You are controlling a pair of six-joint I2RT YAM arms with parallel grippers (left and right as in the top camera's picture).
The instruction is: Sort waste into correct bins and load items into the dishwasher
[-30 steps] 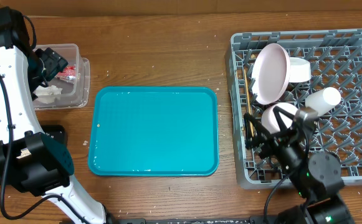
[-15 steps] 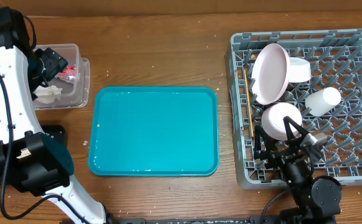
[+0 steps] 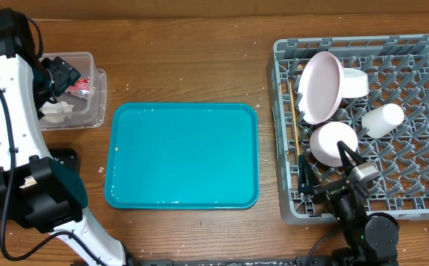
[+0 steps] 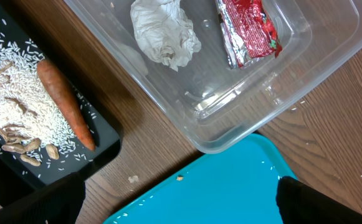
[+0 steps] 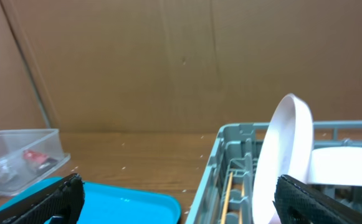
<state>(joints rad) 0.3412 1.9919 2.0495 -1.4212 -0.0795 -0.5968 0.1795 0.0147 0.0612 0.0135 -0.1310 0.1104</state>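
The grey dishwasher rack [image 3: 410,159] at the right holds a pale plate [image 3: 322,86] on edge, two white bowls [image 3: 334,140] [image 3: 355,81], a white cup [image 3: 382,118] and wooden chopsticks [image 3: 292,111]. My right gripper [image 3: 331,174] hangs open over the rack's front left corner, holding nothing. The clear tub [image 4: 230,124] at the far left contains a crumpled tissue [image 4: 164,31] and a red wrapper [image 4: 248,28]. The black tray [image 4: 103,140] carries a carrot [image 4: 65,102] and rice-like scraps [image 4: 12,118]. My left gripper [image 4: 181,211] is open and empty above the tub.
A large teal tray [image 3: 183,155] lies in the middle of the wooden table, bare but for a few crumbs. The left arm [image 3: 11,133] covers most of the black tray from above. A cardboard wall [image 5: 168,62] stands behind the table.
My right arm has drawn back toward the table's front edge, its gripper sliding off the lower bowl to the rack's front corner. The left arm has not moved.
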